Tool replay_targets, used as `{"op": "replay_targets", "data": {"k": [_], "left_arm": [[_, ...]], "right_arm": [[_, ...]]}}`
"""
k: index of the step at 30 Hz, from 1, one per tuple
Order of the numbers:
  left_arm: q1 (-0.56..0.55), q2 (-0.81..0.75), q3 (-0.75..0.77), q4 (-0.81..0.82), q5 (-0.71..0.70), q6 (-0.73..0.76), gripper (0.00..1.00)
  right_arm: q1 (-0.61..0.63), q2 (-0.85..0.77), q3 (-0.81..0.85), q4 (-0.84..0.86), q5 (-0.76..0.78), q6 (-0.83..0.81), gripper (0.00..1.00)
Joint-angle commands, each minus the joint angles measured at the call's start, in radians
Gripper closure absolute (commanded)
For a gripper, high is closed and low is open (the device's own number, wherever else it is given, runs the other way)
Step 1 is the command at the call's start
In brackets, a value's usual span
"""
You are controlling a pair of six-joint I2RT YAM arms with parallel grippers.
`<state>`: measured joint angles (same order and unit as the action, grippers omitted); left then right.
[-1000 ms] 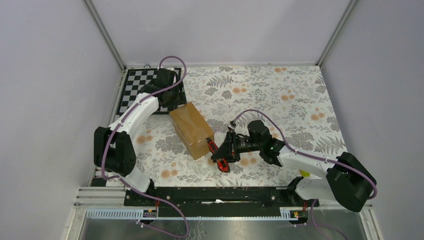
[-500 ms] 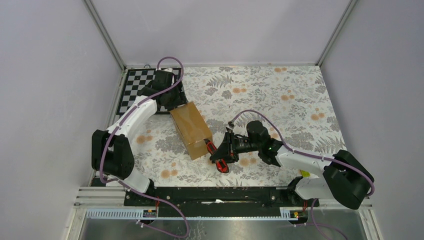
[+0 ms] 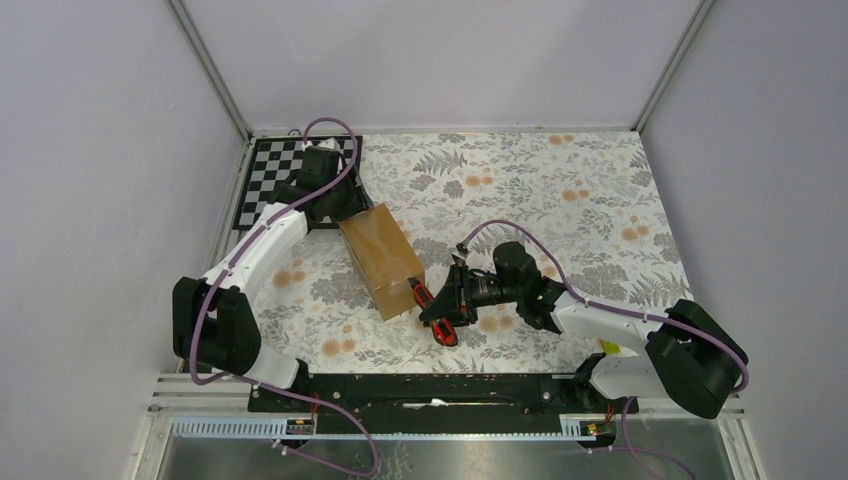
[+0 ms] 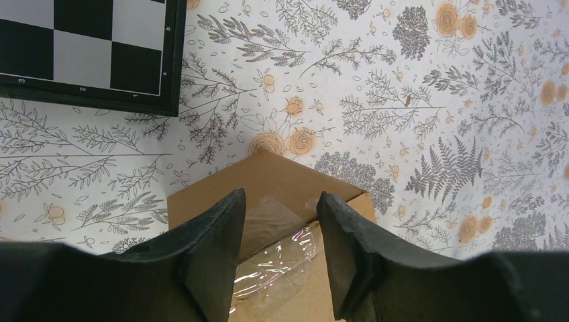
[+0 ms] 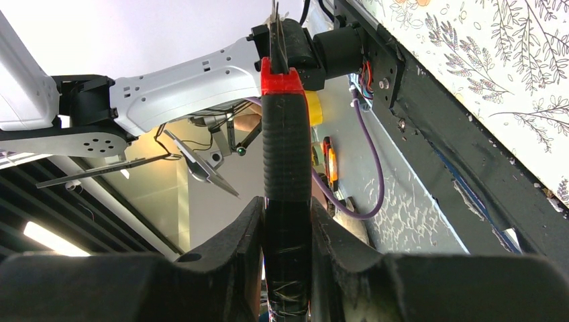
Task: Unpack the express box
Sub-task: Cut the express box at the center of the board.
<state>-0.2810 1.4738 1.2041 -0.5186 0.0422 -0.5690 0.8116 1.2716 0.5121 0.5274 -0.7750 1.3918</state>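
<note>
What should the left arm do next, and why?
Probably lower the left gripper onto the far end of the express box to steady it: its fingers stand apart above the taped top, while the right gripper holds the cutter by the box's near end.

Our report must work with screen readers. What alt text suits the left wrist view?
The left end effector holds its two black fingers apart over the express box, a brown carton with clear tape showing between them. It sits on a floral table cover, with a checkerboard at upper left.
</note>
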Motion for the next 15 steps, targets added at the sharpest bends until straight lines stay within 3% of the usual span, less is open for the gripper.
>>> {"op": "replay_targets", "data": {"k": [1,15], "left_arm": [[-0.010,-0.046,-0.031,-0.037,0.088,-0.029,0.51],[-0.011,-0.101,-0.126,0.001,0.113,-0.097,0.59]], "right_arm": [[-0.003,-0.001,0.006,0.021,0.086,-0.010,1.00],[0.001,-0.001,0.005,-0.012,0.147,0.008,1.00]]}}
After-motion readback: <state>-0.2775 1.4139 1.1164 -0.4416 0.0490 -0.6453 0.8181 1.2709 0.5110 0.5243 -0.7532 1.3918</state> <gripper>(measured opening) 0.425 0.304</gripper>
